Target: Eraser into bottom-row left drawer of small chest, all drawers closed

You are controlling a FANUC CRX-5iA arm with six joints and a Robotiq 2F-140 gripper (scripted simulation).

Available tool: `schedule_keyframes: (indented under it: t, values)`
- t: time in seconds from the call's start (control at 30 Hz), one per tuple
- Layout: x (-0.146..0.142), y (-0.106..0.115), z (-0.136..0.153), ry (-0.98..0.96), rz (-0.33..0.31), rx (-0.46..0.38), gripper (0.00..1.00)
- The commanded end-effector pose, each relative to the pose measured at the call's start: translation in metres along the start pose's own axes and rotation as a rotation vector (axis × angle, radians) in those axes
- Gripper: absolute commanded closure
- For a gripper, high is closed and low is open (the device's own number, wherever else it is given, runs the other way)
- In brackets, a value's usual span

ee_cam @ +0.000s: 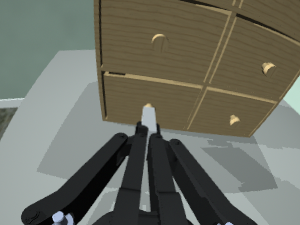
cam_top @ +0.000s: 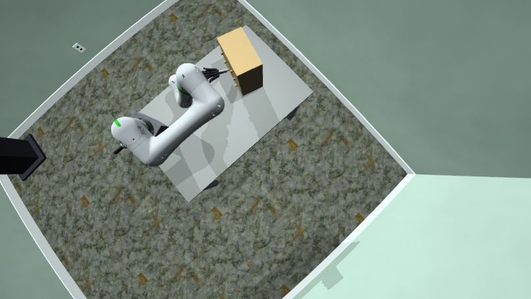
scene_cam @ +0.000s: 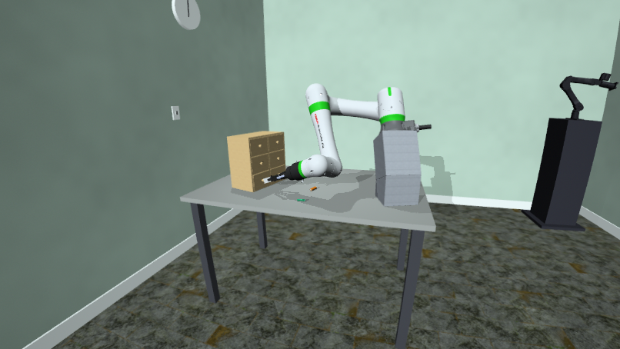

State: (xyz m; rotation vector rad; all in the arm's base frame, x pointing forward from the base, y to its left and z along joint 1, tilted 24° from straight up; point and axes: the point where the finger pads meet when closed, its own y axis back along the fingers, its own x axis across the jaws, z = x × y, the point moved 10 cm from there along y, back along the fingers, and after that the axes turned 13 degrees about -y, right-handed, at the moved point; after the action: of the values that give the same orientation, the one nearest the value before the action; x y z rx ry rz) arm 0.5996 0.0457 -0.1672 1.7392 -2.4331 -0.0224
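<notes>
The small wooden chest (cam_top: 242, 51) (scene_cam: 239, 162) stands upright on the table. Its bottom-left drawer (scene_cam: 258, 184) (ee_cam: 122, 101) looks pushed in or very nearly so, with a short dark slit over its top left edge in the wrist view. My gripper (cam_top: 225, 70) (scene_cam: 267, 180) (ee_cam: 147, 115) is shut with nothing between its fingers. Its pale fingertips are at that drawer's knob (ee_cam: 148, 105) and partly cover it; whether they touch is hard to tell. The eraser cannot be made out for certain in any view; the drawer's inside is hidden.
On the table (cam_top: 282, 85) (scene_cam: 217, 199), a small orange thing (scene_cam: 313, 188) and a thin green thing (scene_cam: 301, 200) lie before the chest, below the arm's wrist. The bottom-right drawer (ee_cam: 215, 109) is beside the fingers and looks closed. The upper drawers look closed too.
</notes>
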Motion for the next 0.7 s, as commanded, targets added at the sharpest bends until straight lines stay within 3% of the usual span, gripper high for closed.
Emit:
schedule_keyframes:
  t: [0.0,0.1,0.37,0.67]
  values:
    - [0.000,0.005,0.002,0.000,0.000,0.000,1.00]
    - [0.001,0.009,0.003,0.000,0.000,0.000,1.00]
    - [0.003,0.042,0.015,0.000,0.000,0.000,1.00]
    - [0.003,0.049,0.014,0.000,0.000,0.000,1.00]
